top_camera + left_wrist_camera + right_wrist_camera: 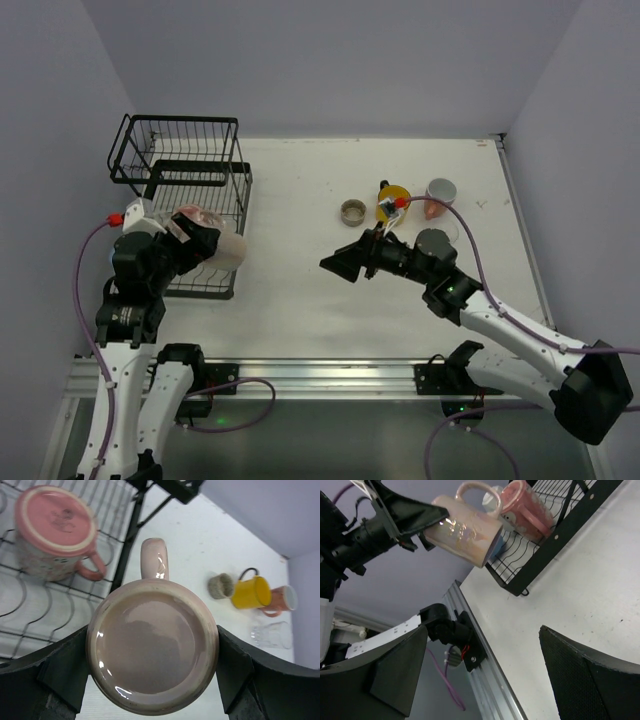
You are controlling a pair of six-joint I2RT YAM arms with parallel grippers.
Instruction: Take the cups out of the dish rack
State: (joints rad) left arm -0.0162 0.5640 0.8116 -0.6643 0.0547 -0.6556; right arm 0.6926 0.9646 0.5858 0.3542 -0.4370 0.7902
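My left gripper (205, 245) is shut on a beige mug (228, 248), gripped across its body. The left wrist view shows the mug's round base (152, 652) between both fingers, handle pointing away. It hangs in the air by the right edge of the black wire dish rack (190, 200). A pink mug (55, 532) stands upside down on the rack's lower tray (30, 605). My right gripper (345, 262) hovers open and empty over the middle of the table, facing the held beige mug (465, 530).
On the table at the back right stand a small grey-beige cup (352, 211), a yellow mug (393, 200), a salmon-orange mug (438, 196) and a clear glass (271, 634). The metal rail (490, 680) runs along the table's near edge.
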